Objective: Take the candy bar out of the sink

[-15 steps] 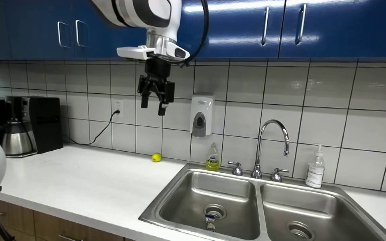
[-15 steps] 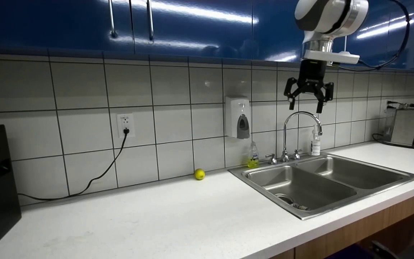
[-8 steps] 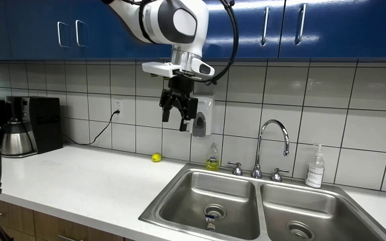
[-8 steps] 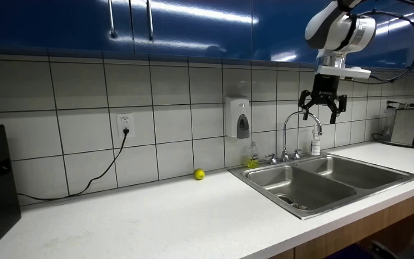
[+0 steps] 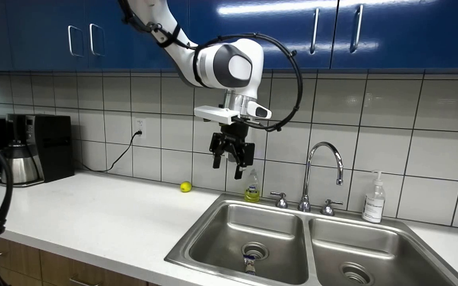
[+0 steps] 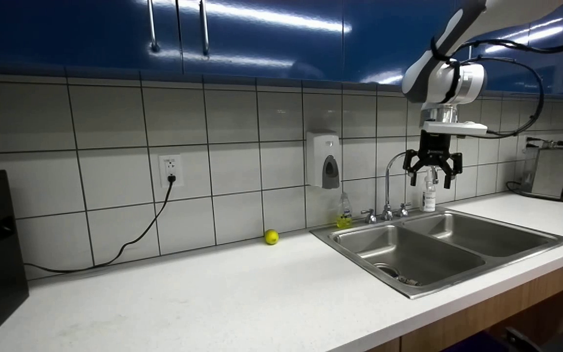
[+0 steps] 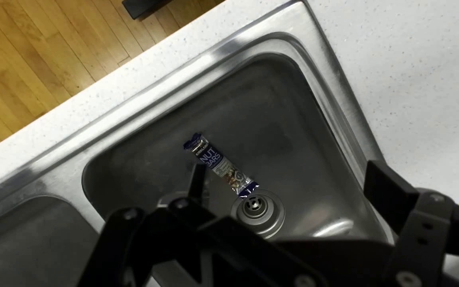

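The candy bar [image 5: 249, 265] lies flat in a bowl of the steel sink [image 5: 307, 242], beside its drain; it is also in an exterior view [image 6: 408, 281]. In the wrist view the bar [image 7: 225, 169] has a blue and silver wrapper reading "NUT BARS", one end touching the drain's edge. The sink rim [image 7: 293, 20] shows around it. My gripper [image 5: 227, 168] is open and empty, high above the sink, also in an exterior view [image 6: 430, 181]. In the wrist view the gripper's [image 7: 289, 179] left finger slightly overlaps the bar's edge; nothing is between the fingers.
A chrome faucet [image 5: 324, 147] curves over the sink's back. Dish soap [image 5: 252, 188], a pump bottle [image 5: 374, 202] and a wall dispenser [image 6: 323, 159] stand near it. A yellow ball [image 5: 185, 186] rests on the white counter [image 5: 105, 214]. A coffee maker [image 5: 38, 151] stands farther along.
My gripper has moved down from beside the wall cabinets, and to the right in an exterior view, toward the sink. It stays open. The candy bar has not moved.
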{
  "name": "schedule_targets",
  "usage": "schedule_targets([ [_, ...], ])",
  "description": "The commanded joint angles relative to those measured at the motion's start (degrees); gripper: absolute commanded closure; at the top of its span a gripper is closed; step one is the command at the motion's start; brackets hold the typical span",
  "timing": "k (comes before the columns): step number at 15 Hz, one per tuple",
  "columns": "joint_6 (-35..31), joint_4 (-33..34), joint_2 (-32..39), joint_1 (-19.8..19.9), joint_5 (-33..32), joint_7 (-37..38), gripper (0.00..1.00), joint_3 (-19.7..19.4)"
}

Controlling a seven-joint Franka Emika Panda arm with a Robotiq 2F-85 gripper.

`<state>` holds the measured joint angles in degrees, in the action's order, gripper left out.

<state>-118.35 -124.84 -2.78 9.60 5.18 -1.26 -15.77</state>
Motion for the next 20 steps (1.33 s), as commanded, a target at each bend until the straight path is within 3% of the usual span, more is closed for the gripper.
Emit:
schedule_targets([
  [1, -1.13, 4.66, 6.74, 1.28, 0.21, -2.38, 0.00, 0.94],
  [13, -5.77, 9.46, 19.95, 4.22, 0.83, -6.08, 0.00, 1.60],
  [20, -8.49, 14.11, 28.70, 6.98, 2.92, -13.53, 0.00, 4.87],
])
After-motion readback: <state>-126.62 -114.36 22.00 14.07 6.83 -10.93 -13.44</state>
